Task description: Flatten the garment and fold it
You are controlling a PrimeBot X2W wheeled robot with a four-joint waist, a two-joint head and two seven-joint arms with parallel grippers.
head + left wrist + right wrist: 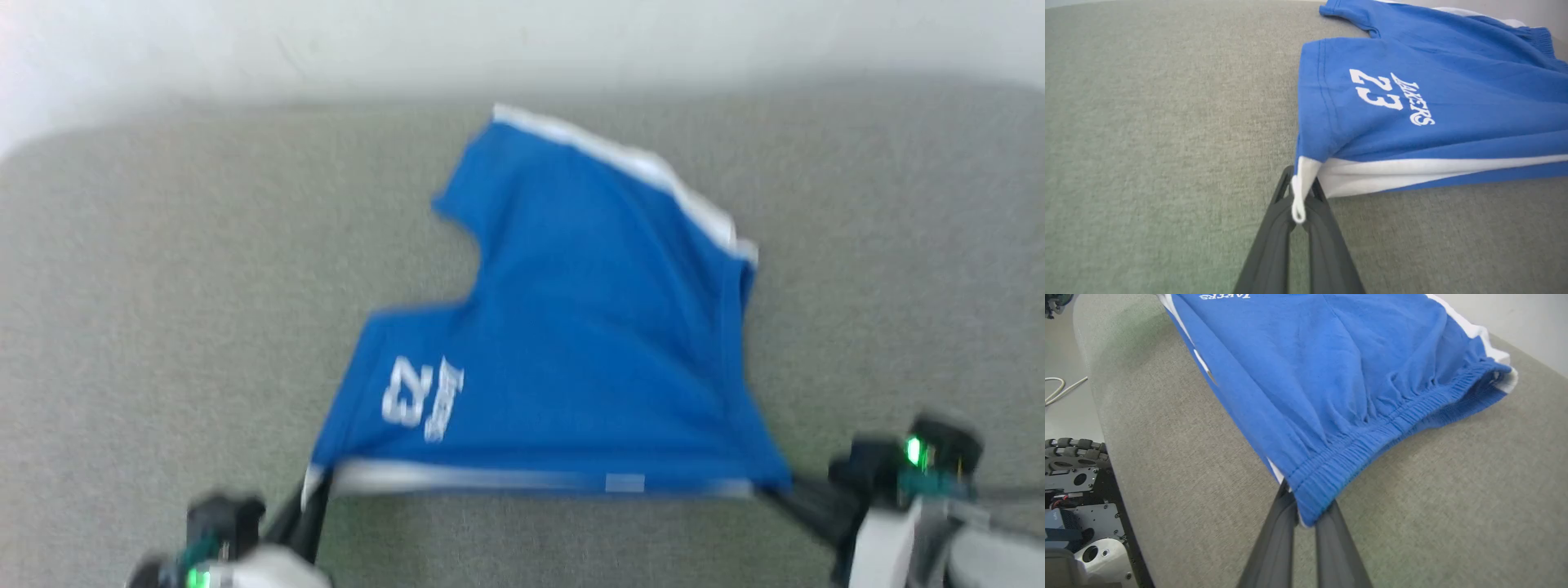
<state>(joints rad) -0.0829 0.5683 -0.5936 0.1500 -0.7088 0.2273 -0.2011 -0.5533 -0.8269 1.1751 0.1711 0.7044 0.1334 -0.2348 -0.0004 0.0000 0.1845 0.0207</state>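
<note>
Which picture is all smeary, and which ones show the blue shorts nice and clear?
Head view: everything is smeared, so the blue shorts have fuzzy edges and the white lettering is hard to read. Left wrist view: sharp; the lettering reads clearly above the left gripper. Right wrist view: crisp on the waistband by the right gripper, with soft, even light.

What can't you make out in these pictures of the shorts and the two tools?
- Head view: motion blur; the lettering beside the 23 and the small label on the shorts cannot be read.
- Left wrist view: the white hem covers the tips of the left tool; the right edge cuts the shorts off.
- Right wrist view: the waistband corner hides the tips of the right tool; the top edge cuts the lettering.
</note>
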